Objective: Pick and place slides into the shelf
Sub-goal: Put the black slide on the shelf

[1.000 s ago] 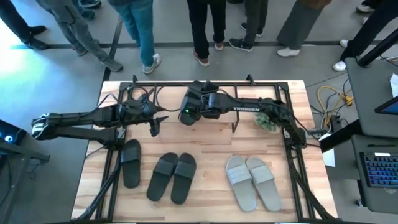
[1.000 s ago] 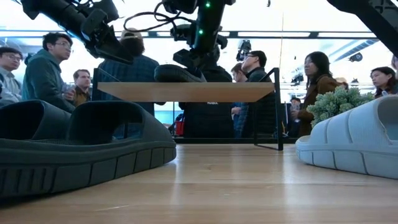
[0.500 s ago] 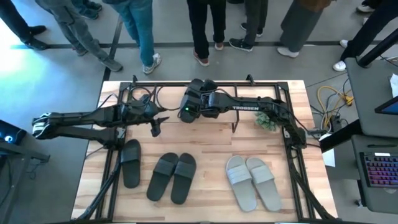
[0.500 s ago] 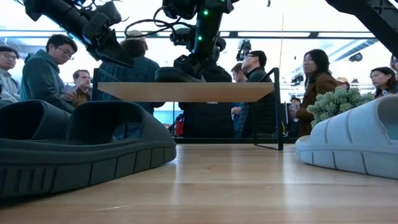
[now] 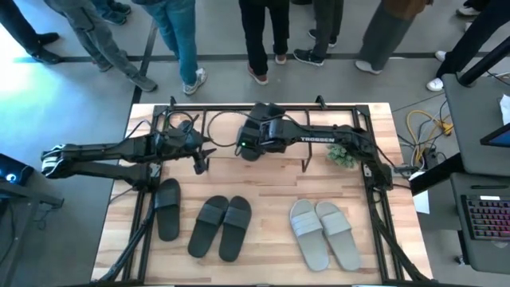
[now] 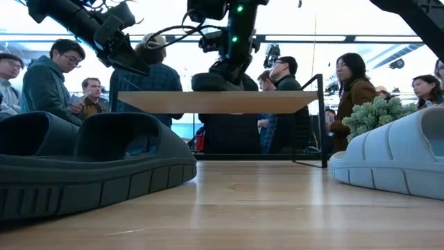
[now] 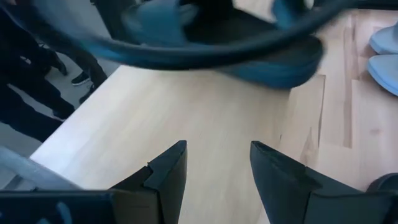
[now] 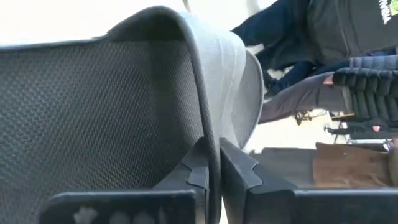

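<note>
The shelf (image 5: 263,119) stands at the table's far side, and its top board (image 6: 215,102) carries one dark slide (image 6: 216,82). My right gripper (image 8: 213,165) comes down on that slide and is shut on it. My left gripper (image 5: 198,165) hovers open by the shelf's left end, above the bare table, with nothing between its fingers (image 7: 168,171). Three dark slides (image 5: 167,209) (image 5: 209,226) (image 5: 236,228) and two light grey slides (image 5: 307,233) (image 5: 338,231) lie sole down on the table's near half. My right gripper pinches the thin wall of the dark slide's strap (image 8: 208,134) between its two fingers, at the strap's edge. It comes from above, pointing down. The slide's sole rests on the shelf's top board.
A small green plant (image 5: 343,155) sits by the shelf's right end. Cables (image 5: 422,127) lie off the table's right side. Several people (image 6: 62,76) stand along the far edge. Bare wood (image 5: 267,183) stretches between the shelf and the slides.
My right gripper has shut on the slide's strap and has gone a little toward the table's right edge. The slide has gone with it, and the shelf's board and right post stand farther right in the low view. My left gripper has kept still.
</note>
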You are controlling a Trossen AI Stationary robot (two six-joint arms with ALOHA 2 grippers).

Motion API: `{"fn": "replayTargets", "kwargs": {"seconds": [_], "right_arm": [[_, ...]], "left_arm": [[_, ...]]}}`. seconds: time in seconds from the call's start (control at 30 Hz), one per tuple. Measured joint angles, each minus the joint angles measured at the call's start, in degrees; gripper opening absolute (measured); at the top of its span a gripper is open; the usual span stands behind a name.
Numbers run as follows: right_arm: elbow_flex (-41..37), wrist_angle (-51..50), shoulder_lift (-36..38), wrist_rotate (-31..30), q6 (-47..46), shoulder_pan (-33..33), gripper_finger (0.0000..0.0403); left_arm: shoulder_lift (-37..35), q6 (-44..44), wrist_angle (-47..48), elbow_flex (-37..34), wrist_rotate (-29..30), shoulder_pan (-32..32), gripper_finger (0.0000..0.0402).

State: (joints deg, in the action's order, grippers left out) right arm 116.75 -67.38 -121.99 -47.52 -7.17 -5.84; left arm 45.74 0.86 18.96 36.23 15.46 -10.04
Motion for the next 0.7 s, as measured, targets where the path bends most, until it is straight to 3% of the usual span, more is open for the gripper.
{"fn": "replayTargets", "kwargs": {"seconds": [0.33,0.53,0.7], "right_arm": [[-1.71,-13.39,11.65,-0.04,-2.26,1.69,0.0012],[-11.72,-13.47,19.18,2.93,0.46,0.56,0.0012],[-21.07,-7.12,23.13,4.38,4.54,0.19,0.0012]], "left_arm": [[0.0,-0.02,-0.21,0.0,0.01,-0.02,0.0162],[0.0,-0.07,-1.38,-0.02,0.26,-0.02,0.0162],[0.0,-0.06,-2.02,-0.02,1.31,-0.02,0.0162]]}}
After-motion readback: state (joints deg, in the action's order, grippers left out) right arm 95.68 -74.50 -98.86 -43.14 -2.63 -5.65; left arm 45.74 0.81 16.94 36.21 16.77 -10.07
